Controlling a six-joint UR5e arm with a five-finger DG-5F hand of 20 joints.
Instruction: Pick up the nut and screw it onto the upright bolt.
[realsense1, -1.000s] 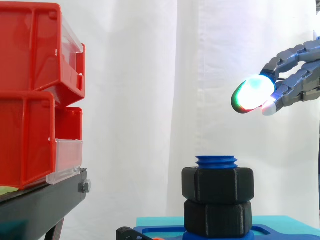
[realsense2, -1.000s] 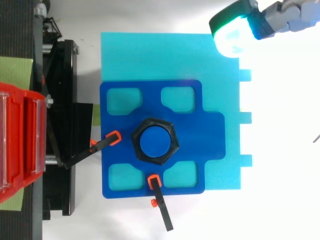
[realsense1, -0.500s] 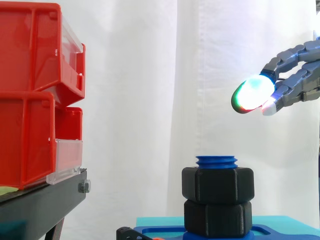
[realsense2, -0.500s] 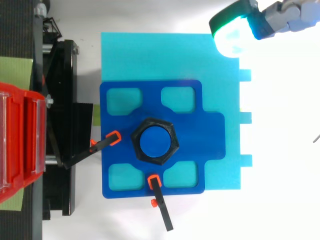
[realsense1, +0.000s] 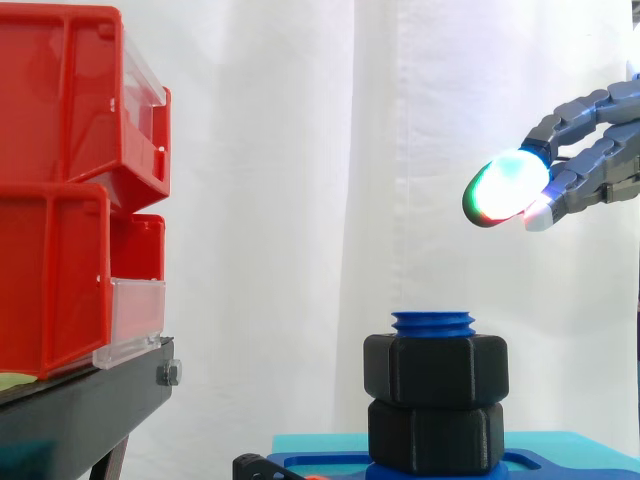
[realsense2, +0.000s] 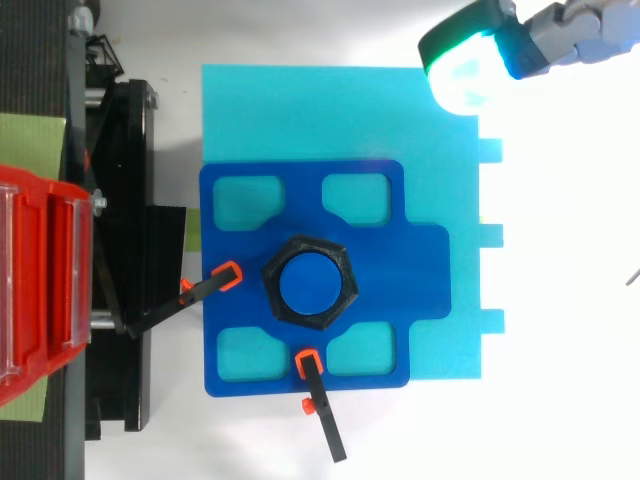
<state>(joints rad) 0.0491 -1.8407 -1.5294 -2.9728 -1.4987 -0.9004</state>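
Observation:
A black hex nut (realsense1: 435, 368) sits threaded on the upright blue bolt (realsense1: 433, 322), just below the bolt's top, above a second black hex piece (realsense1: 436, 436). From above, the nut (realsense2: 310, 281) rings the blue bolt top (realsense2: 308, 282) in the middle of the dark blue fixture (realsense2: 385, 268). My hand (realsense1: 590, 150) hangs high to the right of the bolt, well clear of it, fingers fairly straight and holding nothing; its pads (realsense1: 505, 187) glow green and white. In the top view the hand (realsense2: 560, 35) is at the upper right corner.
Red bins (realsense1: 70, 190) sit stacked on a black stand (realsense1: 80, 410) at the left. A light blue plate (realsense2: 300, 110) lies under the fixture. Two orange-tipped clamps (realsense2: 215, 280) (realsense2: 315, 385) hold the fixture's edges.

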